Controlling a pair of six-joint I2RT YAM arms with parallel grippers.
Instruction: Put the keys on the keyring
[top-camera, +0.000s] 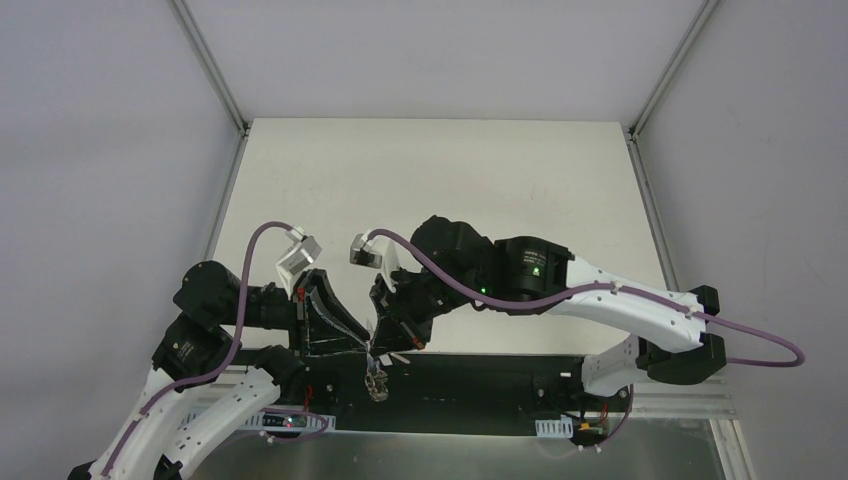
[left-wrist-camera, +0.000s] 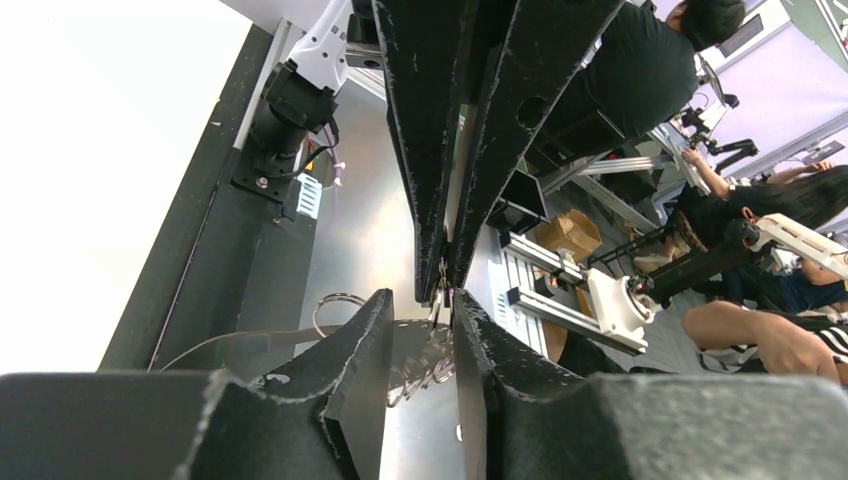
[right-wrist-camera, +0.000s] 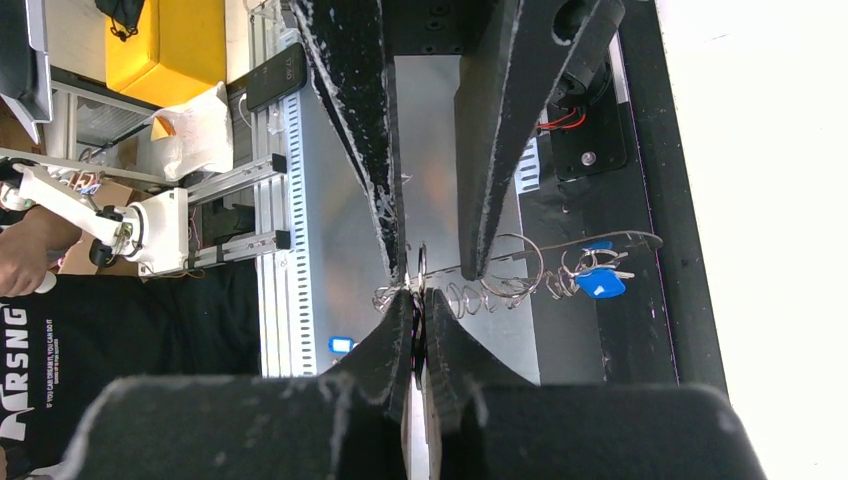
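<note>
The keyring (right-wrist-camera: 520, 255) is a thin grey wire loop held in the air over the table's front edge, with small silver rings and keys (right-wrist-camera: 490, 292) strung along it. A blue-headed key (right-wrist-camera: 600, 285) hangs near its far end. My left gripper (right-wrist-camera: 432, 268) has its fingers partly apart, the wire spanning the gap between them (left-wrist-camera: 425, 325). My right gripper (right-wrist-camera: 417, 295) is shut on a thin silver key seen edge-on, right at the left fingers. In the top view both grippers meet (top-camera: 372, 335), and a bunch of keys (top-camera: 378, 382) dangles below them.
A black base plate (top-camera: 470, 385) and a metal frame run under the grippers along the table's near edge. The white table (top-camera: 440, 190) stretches away behind the arms. A small blue tag (right-wrist-camera: 340, 345) lies on the shelf below. People sit beyond the bench (left-wrist-camera: 760, 300).
</note>
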